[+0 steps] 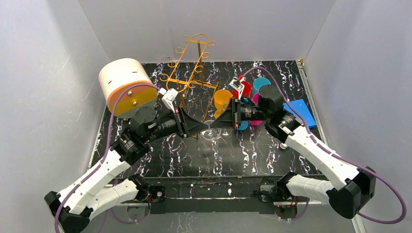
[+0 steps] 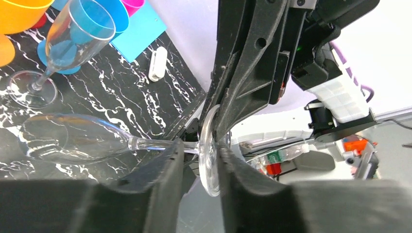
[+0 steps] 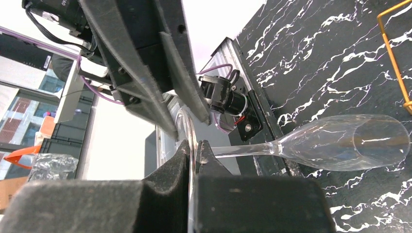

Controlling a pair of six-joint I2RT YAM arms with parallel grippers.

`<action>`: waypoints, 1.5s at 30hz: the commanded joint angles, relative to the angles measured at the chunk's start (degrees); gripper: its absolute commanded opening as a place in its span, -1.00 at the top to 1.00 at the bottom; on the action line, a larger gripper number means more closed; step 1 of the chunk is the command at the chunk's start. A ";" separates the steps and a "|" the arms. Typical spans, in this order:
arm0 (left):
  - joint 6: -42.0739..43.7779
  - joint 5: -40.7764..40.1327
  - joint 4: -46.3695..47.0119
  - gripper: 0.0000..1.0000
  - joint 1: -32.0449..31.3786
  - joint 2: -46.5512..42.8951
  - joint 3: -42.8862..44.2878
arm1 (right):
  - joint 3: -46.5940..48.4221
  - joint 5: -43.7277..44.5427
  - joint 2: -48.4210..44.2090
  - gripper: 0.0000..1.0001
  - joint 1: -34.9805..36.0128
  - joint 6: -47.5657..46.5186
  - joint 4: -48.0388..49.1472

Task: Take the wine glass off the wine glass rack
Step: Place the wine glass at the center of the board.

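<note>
The clear wine glass (image 2: 73, 138) hangs upside down in the air over the black marble table, bowl (image 3: 350, 143) pointing down. My right gripper (image 3: 193, 145) is shut on the rim of its round foot (image 2: 209, 155). My left gripper (image 2: 199, 150) faces it from the other side, jaws a little apart around the same foot; the disc rests by one finger (image 2: 238, 179) with a gap to the other. In the top view both grippers, left (image 1: 204, 127) and right (image 1: 216, 124), meet mid-table. The golden wire wine glass rack (image 1: 193, 68) stands behind them, apart from the glass.
A second clear glass (image 2: 63, 43) stands upright beside orange (image 1: 222, 99), red (image 1: 243, 89) and blue (image 1: 262, 83) cups. A cream-and-orange cylindrical box (image 1: 127, 87) sits at the back left. A blue flat sheet (image 1: 301, 111) lies at the right edge.
</note>
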 commanded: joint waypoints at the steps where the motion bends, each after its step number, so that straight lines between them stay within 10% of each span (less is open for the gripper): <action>1: 0.49 1.46 -0.94 0.16 -0.05 -1.78 0.22 | 0.34 1.47 -2.73 0.97 -0.21 -0.14 3.78; 7: -3.08 7.60 -1.39 -0.08 -0.09 -0.69 -1.68 | -0.90 2.06 -3.18 0.97 -0.24 -0.70 5.25; 19: -6.62 10.83 5.86 0.77 -1.48 4.34 -2.32 | -1.49 1.93 -2.41 0.97 -0.23 -2.01 6.51; 29: -8.76 13.23 6.26 0.54 -1.63 2.68 -3.61 | -2.04 2.11 -2.86 0.97 -0.20 -2.27 7.21; 38: -7.53 13.66 7.05 1.00 -1.75 2.22 -3.29 | -2.60 1.44 -3.86 0.97 -0.24 -1.81 7.44; 45: -2.77 17.12 2.49 1.00 -1.78 0.34 -3.41 | -0.59 2.96 -6.12 0.11 -0.22 -2.39 3.41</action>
